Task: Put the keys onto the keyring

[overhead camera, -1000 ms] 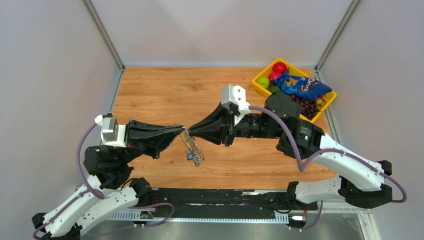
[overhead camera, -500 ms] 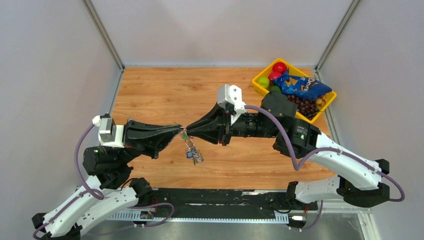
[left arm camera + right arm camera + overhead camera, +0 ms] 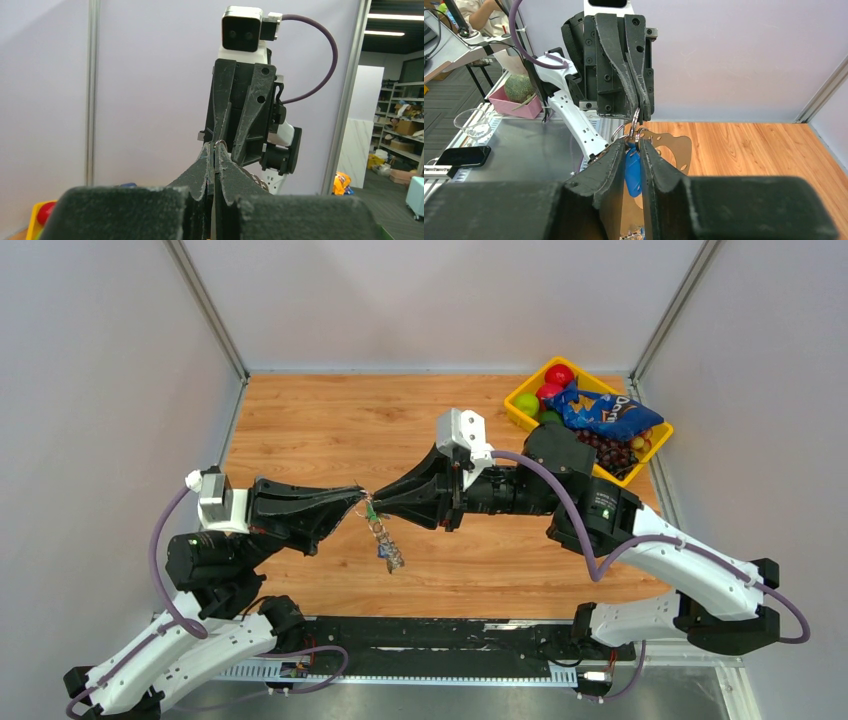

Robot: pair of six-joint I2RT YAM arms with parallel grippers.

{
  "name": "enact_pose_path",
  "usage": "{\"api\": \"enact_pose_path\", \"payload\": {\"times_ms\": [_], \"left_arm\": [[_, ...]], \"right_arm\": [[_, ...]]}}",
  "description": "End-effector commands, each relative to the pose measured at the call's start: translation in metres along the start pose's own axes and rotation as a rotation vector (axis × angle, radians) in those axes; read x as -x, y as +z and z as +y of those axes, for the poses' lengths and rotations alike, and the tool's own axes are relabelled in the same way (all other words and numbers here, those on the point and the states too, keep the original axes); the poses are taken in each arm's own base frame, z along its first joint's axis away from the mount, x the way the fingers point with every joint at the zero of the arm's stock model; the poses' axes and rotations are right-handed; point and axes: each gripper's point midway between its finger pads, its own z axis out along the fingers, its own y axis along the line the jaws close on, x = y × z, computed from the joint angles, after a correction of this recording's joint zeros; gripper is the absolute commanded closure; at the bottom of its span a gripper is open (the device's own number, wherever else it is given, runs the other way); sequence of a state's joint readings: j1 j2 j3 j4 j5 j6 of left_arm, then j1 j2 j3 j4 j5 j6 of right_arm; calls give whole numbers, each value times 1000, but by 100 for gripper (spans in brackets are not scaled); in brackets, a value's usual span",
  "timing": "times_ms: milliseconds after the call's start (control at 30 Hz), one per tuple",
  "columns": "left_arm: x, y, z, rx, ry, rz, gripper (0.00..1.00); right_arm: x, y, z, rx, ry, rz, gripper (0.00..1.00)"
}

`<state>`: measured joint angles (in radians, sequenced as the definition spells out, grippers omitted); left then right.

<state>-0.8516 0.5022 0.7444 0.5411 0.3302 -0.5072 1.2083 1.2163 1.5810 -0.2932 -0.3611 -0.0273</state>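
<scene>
Wooden table (image 3: 300,420) lay below, a yellow bin (image 3: 520,405) at its far right corner. Above mid-table the left gripper (image 3: 214,152) was clamped tight on the keyring (image 3: 639,134). Tip to tip with it, the right gripper (image 3: 632,146) had its narrowly parted fingers at the ring. The chain (image 3: 381,533) dangled beneath.

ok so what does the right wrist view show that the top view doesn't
Only the right wrist: a blue key shows through the gap of the right claw, right at the keyring that the left claw pinches shut. Only the top: the whole chain hanging below the claws, and a yellow bin of fruit with a chip bag. Both: the two claws tip to tip above the wooden table.
</scene>
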Motion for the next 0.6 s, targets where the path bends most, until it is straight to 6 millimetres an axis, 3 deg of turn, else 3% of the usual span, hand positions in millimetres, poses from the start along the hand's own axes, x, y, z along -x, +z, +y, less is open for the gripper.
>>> {"api": "enact_pose_path", "payload": {"times_ms": [0,567], "left_arm": [[6,1,4,22,23,-23,100],[8,1,-1,1,24,-24,100]], "right_arm": [[31,-9,9,24,-23,-92,78],[24,-2,4,11,-19,-79,78]]}}
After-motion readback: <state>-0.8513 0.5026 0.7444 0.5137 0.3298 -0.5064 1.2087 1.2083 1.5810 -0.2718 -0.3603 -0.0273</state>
